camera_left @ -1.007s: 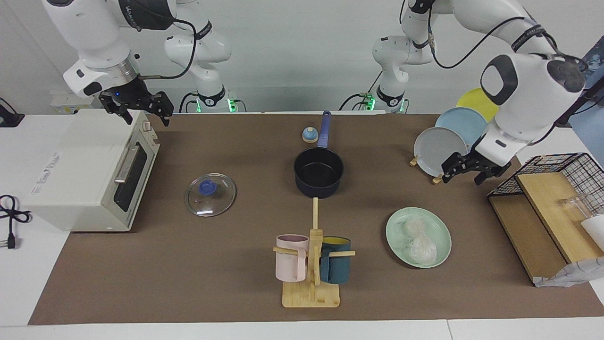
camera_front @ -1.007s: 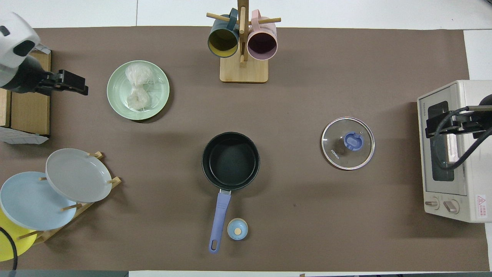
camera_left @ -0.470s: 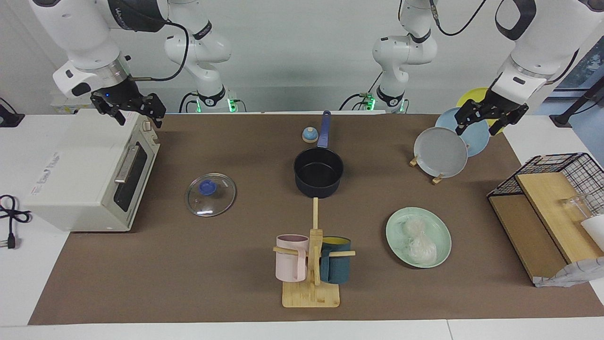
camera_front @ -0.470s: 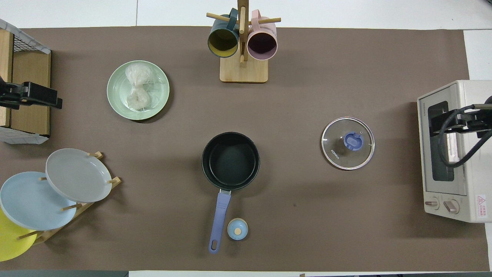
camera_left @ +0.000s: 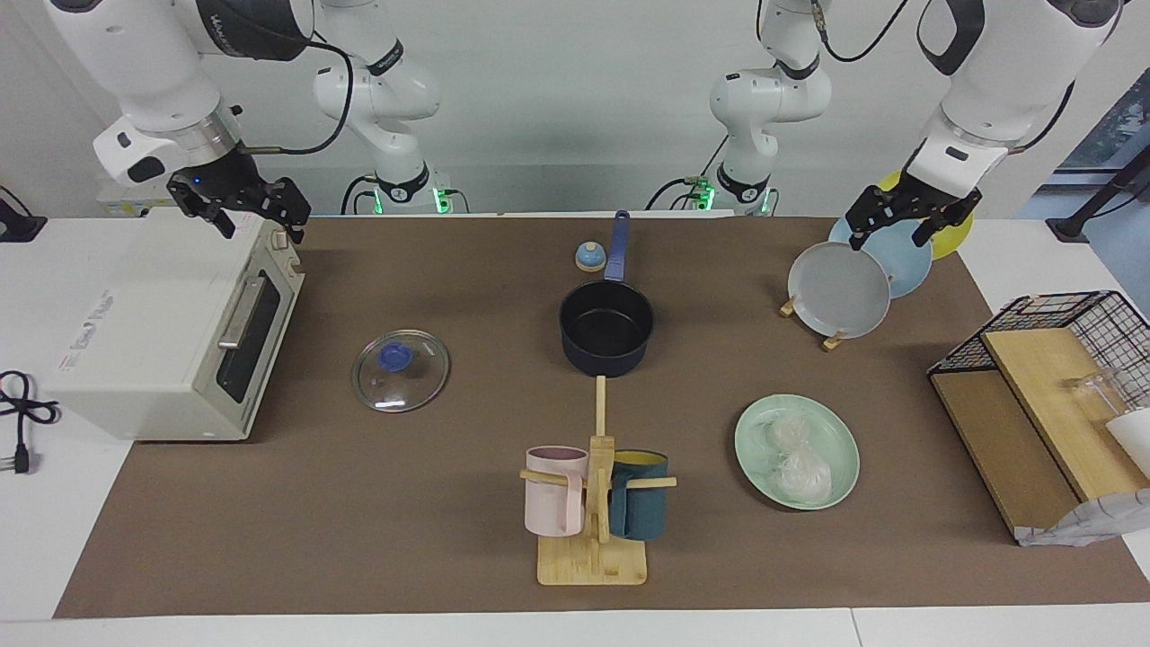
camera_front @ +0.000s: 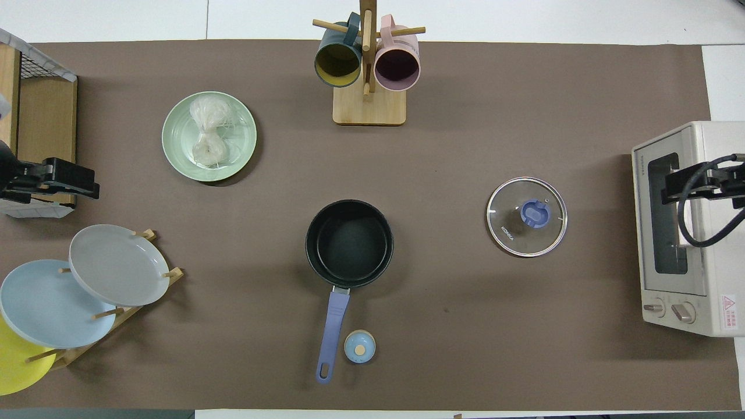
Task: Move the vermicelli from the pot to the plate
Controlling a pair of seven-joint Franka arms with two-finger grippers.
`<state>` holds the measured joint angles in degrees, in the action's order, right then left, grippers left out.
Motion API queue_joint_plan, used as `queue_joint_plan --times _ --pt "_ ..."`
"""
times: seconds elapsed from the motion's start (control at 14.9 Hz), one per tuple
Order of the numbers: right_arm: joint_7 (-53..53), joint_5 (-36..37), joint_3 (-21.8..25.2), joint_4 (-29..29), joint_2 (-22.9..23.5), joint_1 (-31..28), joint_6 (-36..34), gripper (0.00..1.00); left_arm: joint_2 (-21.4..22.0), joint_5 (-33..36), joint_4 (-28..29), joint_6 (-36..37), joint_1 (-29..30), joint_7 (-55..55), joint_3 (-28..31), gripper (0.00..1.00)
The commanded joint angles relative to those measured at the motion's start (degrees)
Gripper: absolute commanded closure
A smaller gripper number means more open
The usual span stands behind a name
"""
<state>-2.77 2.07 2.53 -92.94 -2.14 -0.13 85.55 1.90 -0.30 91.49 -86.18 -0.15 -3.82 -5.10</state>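
The vermicelli (camera_left: 796, 460) (camera_front: 208, 135) lies as a whitish tangle on the mint-green plate (camera_left: 747, 447) (camera_front: 172, 138), toward the left arm's end of the table. Mid-table stands the dark pot (camera_left: 606, 325) (camera_front: 349, 241), its black inside bare and its blue handle pointing toward the robots. My left gripper (camera_left: 888, 232) (camera_front: 87, 183) hangs open and holds nothing, raised near the plate rack. Over the toaster oven's top, my right gripper (camera_left: 260, 225) (camera_front: 669, 186) is open too, with nothing in it.
A glass lid (camera_left: 400, 370) lies between pot and toaster oven (camera_left: 162, 332). A wooden mug rack (camera_left: 593, 512) with two mugs stands farther from the robots than the pot. The plate rack (camera_left: 840, 289), a wire basket with wooden boards (camera_left: 1033, 404) and a small blue knob (camera_left: 589, 258) are about.
My left gripper has risen a little higher, near the plate rack. The right gripper shifted slightly over the oven. Nothing on the table moved.
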Motion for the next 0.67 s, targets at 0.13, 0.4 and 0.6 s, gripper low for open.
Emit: queue_joint_plan --times 0.13,0.4,0.6 --pt "1.45 -1.28 -0.16 0.92 0.03 -0.22 -0.39 0.00 -0.67 1.27 -2.29 4.27 1.30 -2.77 -1.66 0.00" --pt "2.58 -1.37 0.10 0.83 -0.06 -0.57 0.58 0.00 -0.49 1.18 -2.37 4.44 1.30 -2.42 -1.75 0.00" --pt "3.30 -1.37 0.19 0.74 -0.06 -0.66 1.02 0.00 -0.49 1.18 -2.54 4.52 1.30 -2.16 -1.75 0.00"
